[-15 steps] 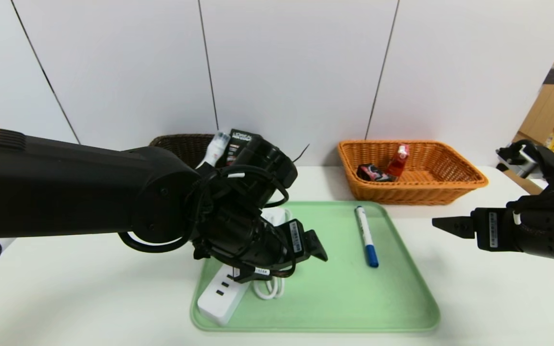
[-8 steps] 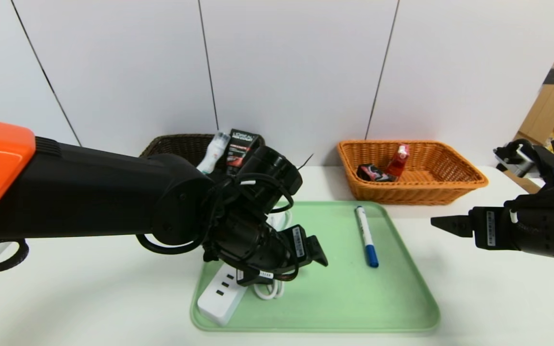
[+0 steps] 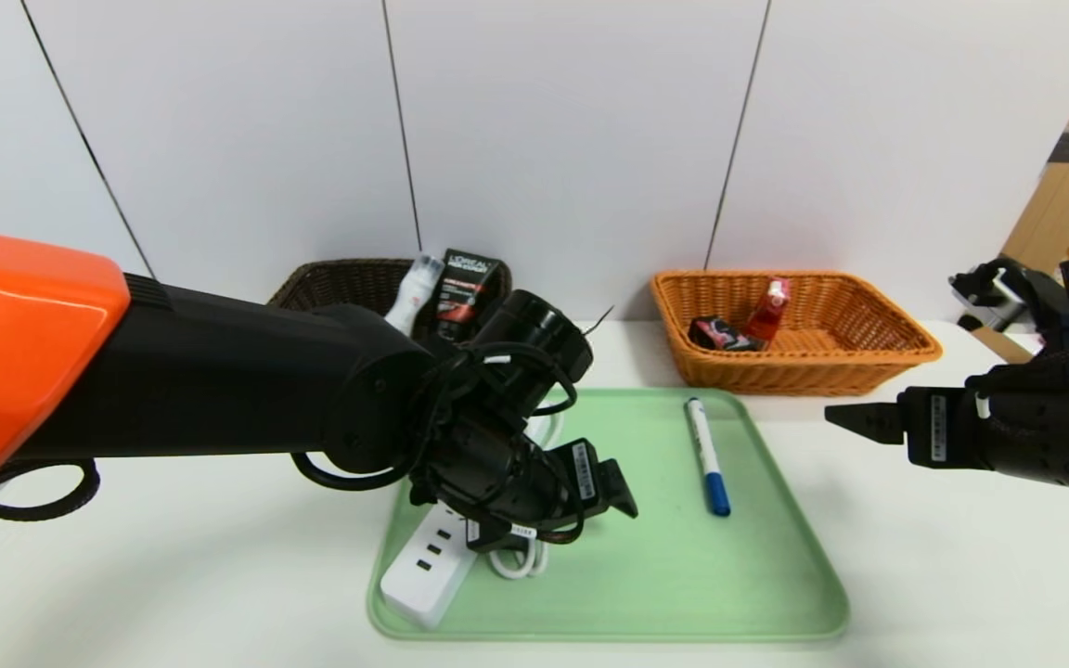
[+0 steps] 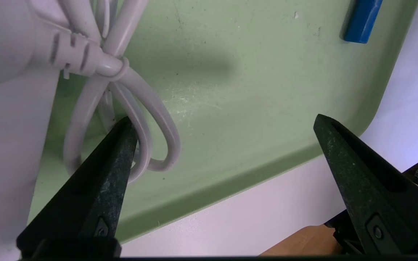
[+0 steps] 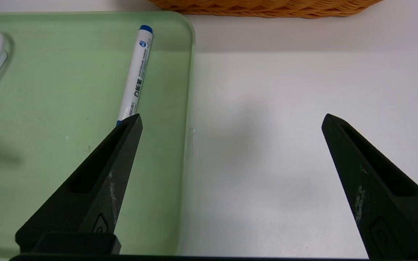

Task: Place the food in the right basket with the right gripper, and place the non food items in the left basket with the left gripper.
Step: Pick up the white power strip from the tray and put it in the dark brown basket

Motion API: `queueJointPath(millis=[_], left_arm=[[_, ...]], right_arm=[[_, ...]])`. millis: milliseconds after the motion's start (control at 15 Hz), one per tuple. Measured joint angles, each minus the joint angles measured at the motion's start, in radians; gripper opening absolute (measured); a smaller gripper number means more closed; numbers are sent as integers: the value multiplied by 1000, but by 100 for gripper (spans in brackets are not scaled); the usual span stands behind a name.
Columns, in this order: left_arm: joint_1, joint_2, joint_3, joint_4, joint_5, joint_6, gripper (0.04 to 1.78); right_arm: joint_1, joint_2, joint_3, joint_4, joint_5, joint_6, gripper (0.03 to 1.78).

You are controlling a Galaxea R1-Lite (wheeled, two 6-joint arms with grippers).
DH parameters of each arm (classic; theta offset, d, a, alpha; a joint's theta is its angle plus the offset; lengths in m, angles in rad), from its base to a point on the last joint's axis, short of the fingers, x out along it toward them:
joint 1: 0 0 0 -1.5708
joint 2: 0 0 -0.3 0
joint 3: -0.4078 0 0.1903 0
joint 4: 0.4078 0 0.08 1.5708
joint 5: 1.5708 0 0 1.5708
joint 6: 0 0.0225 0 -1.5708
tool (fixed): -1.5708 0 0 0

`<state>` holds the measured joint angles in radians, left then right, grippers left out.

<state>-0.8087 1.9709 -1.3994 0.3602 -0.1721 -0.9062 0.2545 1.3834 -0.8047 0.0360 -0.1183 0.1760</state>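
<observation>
Sorting well under way, judged more than half done. Far right: orange-tan right basket (image 3: 878, 348) already holding both food cartons, one red (image 3: 769, 311), one black with red-pink print (image 3: 716, 333). No food left on the green tray (image 3: 776, 594). Far left: dark brown left basket (image 3: 330, 283), partly hidden behind the left arm, with the small white bottle (image 3: 409, 292) and the black L'Oreal tube (image 3: 465, 283) standing up inside.

Left to sort, both for the left basket: white power strip (image 3: 423, 566) with coiled cord (image 4: 122, 94) at the tray's near left, and white marker (image 3: 706, 455) with blue cap toward the tray's right.

Left gripper (image 3: 613, 482) low over the tray, just right of the cord loops, jaws wide apart and empty, one tip beside a loop. Probably lining up for the power strip or its cord, though not certain.

Right gripper (image 3: 855, 422) parked above the table, right of the tray, jaws apart, holding nothing; its share seemingly finished.
</observation>
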Motion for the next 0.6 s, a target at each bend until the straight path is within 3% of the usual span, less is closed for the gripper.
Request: queueJointPath(millis=[267,600], left_arm=[[1,11,0,-2,0,-1,169],[2,18,1,1,0,-3,97]], right_arm=[[-1,2,0,-1,1,-2,171],[0,2,-1,-1,1,-3,171]])
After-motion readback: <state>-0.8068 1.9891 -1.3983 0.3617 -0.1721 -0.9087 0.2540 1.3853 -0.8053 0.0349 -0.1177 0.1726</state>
